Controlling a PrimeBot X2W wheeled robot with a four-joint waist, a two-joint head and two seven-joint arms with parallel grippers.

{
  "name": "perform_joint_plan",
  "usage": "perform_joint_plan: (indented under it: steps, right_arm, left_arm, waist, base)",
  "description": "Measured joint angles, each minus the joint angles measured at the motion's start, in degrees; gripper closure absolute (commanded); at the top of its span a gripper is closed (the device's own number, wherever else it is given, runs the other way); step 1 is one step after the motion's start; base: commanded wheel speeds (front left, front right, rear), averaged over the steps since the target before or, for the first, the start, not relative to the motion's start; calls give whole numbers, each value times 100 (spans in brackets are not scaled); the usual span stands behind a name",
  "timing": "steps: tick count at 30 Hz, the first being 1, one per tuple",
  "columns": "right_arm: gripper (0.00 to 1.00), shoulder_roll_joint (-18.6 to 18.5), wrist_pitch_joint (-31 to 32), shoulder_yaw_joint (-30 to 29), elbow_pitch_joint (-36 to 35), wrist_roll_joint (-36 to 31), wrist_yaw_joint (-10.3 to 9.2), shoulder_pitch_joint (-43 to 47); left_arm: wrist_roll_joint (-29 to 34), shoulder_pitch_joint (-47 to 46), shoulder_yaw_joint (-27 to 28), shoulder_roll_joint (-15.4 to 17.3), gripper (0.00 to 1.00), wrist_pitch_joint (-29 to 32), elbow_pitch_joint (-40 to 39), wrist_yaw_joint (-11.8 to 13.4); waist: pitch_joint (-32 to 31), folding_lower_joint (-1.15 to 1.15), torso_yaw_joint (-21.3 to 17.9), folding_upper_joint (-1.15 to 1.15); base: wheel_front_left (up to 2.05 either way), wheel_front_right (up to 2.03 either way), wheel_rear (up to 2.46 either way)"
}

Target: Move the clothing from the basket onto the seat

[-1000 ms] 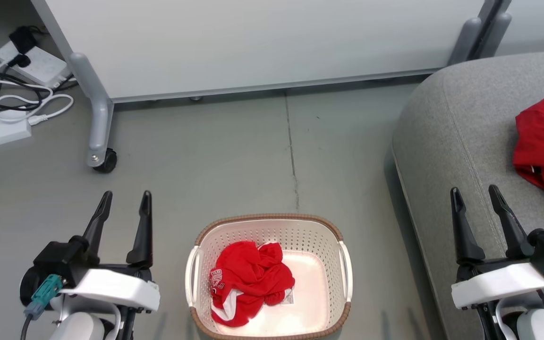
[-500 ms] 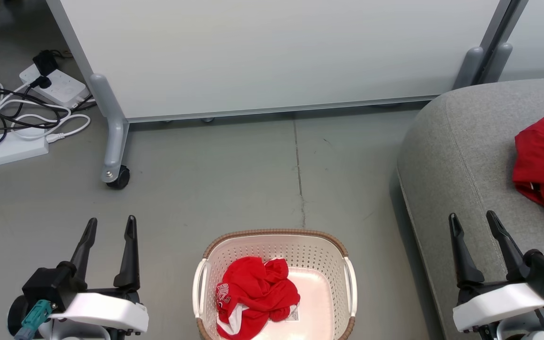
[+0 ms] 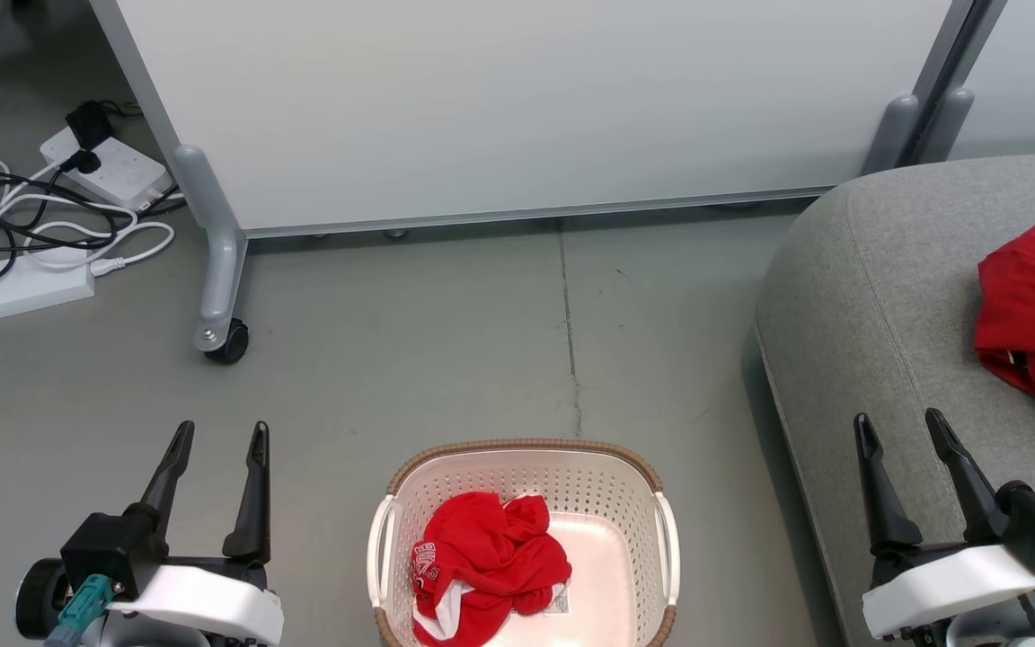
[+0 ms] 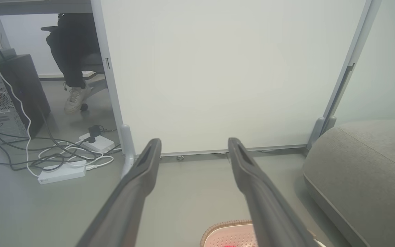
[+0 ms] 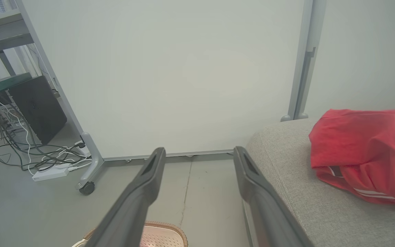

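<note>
A crumpled red piece of clothing [image 3: 489, 566] with white trim lies in the left half of the cream basket [image 3: 625, 485] on the floor, bottom centre of the head view. Another red piece [image 3: 1034, 319] [image 5: 362, 154] lies on the grey seat [image 3: 877, 296] [image 5: 286, 171] at the right. My left gripper [image 3: 219, 436] [image 4: 194, 144] hangs open to the left of the basket, holding nothing. My right gripper [image 3: 897, 427] [image 5: 199, 152] stands open over the seat's near edge, also with nothing in it. The basket's rim [image 4: 225, 226] [image 5: 163, 228] peeks in at the bottom of both wrist views.
A white partition on castors [image 3: 517, 99] stands behind the basket, one castor [image 3: 225, 341] at the left. Power strips and tangled cables [image 3: 41, 225] lie at the far left. A seated person's foot [image 4: 75, 97] and a computer tower [image 4: 2, 103] show beyond the partition.
The head camera has tilted up, so everything sits lower in the picture. Both grippers stay open and the clothing has not moved.
</note>
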Motion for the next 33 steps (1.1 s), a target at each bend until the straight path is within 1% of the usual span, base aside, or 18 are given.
perform_joint_plan:
  steps: [7, 24, 29, 33]
  right_arm:
    - [0, 0, -1, -5, 1, 8, -1, 0]
    - [0, 0, 48, -43, -63, 42, -1, 21]
    - [0, 0, 98, -59, -171, 10, -1, 8]
    - [0, 0, 145, -42, -321, -30, -1, -83]
  left_arm:
    - [29, -4, -51, -20, 0, 0, 97, -59]
    - [46, -34, -205, -9, 0, 27, 266, -68]
    - [197, -314, -472, -23, 0, 158, 359, -188]
    - [290, -727, -767, -169, 0, 261, 582, -371]
  waist:
    - [-7, 0, 6, 0]
    - [-63, 0, 28, 0]
    - [38, 0, 19, 0]
    - [224, 0, -13, 0]
  base:
    - [0, 0, 0]
    - [0, 0, 0]
    - [0, 0, 0]
    - [0, 0, 0]
